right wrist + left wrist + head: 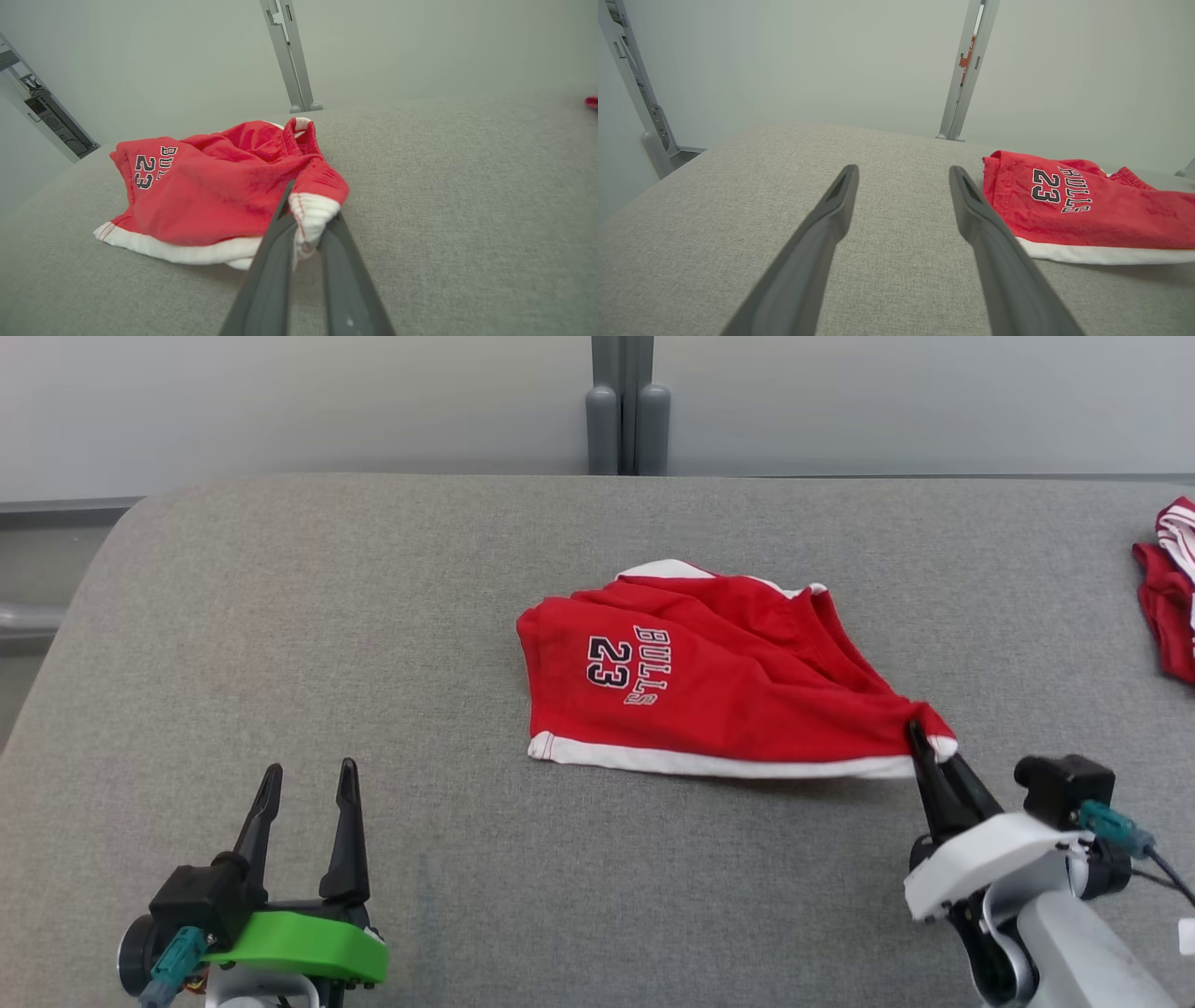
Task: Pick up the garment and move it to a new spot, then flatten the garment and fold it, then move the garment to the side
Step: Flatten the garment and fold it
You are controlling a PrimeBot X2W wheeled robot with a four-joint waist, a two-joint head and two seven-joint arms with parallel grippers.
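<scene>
A pair of red shorts (709, 681) lies a little right of centre on a grey, coarse-woven padded surface (373, 616). The soft knit is rumpled into diagonal creases that run toward its 4 o'clock corner. A white band edges the hem along 6 o'clock, and more white shows at the 12 o'clock edge. Dark, white-outlined lettering (it reads "BULLS 23", turned sideways in the head view) sits on the smoother left half.

At the 4 o'clock corner the right gripper (929, 747) is clenched on the shorts, its slim dark fingers drawing the cloth to a point. The right wrist view shows the shorts (210, 191) bunched in soft folds. The ribbed white hem is wedged between the two fingers (275, 261) of the right gripper (306, 219), and that corner is lifted slightly off the weave.

At 8 o'clock from the shorts and well apart from them, the left gripper (308, 779) stands released on a glossy green plastic mount (299, 943). Its tapered fingers are spread wide with nothing between them. In the left wrist view the left gripper (903, 175) frames bare grey fabric, and the shorts (1087, 210) lie off at 3 o'clock.

A second heap of red-and-white clothing (1167, 588) sits at the head view's 3 o'clock edge. A rounded grey metal post (627, 406) rises at 12 o'clock against a plain pale wall (280, 401).
</scene>
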